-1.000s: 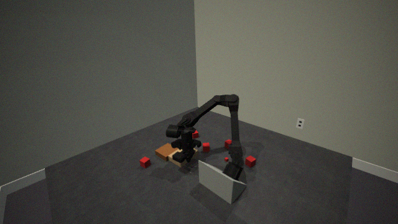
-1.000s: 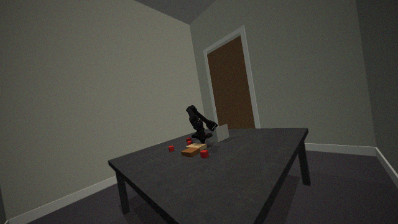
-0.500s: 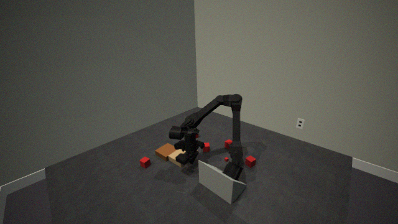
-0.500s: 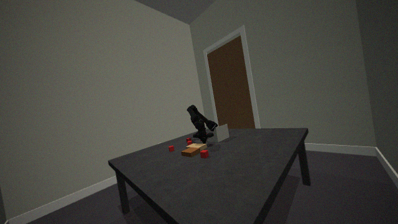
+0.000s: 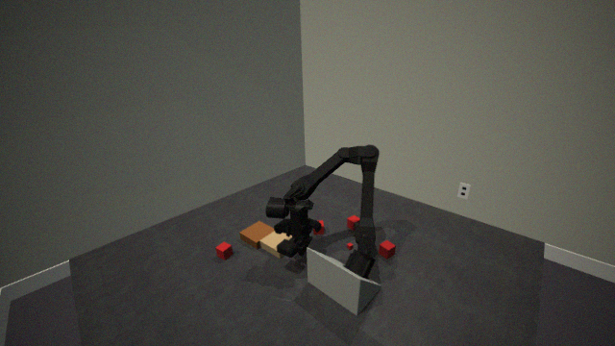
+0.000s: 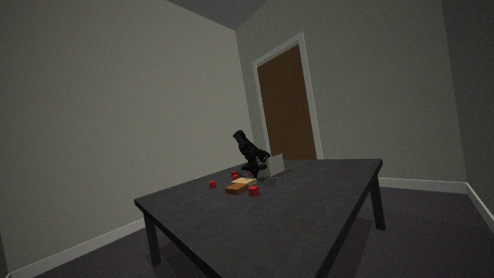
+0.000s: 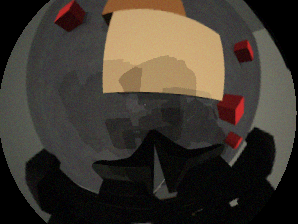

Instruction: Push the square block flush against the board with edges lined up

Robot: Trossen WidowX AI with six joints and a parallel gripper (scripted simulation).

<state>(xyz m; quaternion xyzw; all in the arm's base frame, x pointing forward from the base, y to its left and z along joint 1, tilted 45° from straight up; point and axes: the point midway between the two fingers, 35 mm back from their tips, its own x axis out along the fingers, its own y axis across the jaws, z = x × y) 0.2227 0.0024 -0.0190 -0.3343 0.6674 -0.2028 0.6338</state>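
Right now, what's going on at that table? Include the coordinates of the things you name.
A black arm, its pincer point(image 5: 294, 256) point(image 6: 255, 176) point(image 7: 152, 132) shut on nothing, is at a pushing job. The pale block point(image 5: 275, 241) point(image 6: 244, 181) point(image 7: 162, 55) appears to sit against the brown one point(image 5: 257, 233) point(image 6: 236, 188) point(image 7: 145, 6); whether their edges are even, I can't tell. The pincer stands off the pale block.

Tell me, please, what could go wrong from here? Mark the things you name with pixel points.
The orange-brown piece point(image 5: 257, 232) point(image 6: 236, 188) point(image 7: 145, 6) seems to stick out slightly past the pale piece point(image 5: 273, 239) point(image 6: 244, 181) point(image 7: 160, 55), so their edges may finish uneven. Another push with the shut fingers point(image 5: 288, 247) could turn the pale piece. A sideways retreat might knock the nearby red cube point(image 6: 235, 177) point(image 7: 231, 109).
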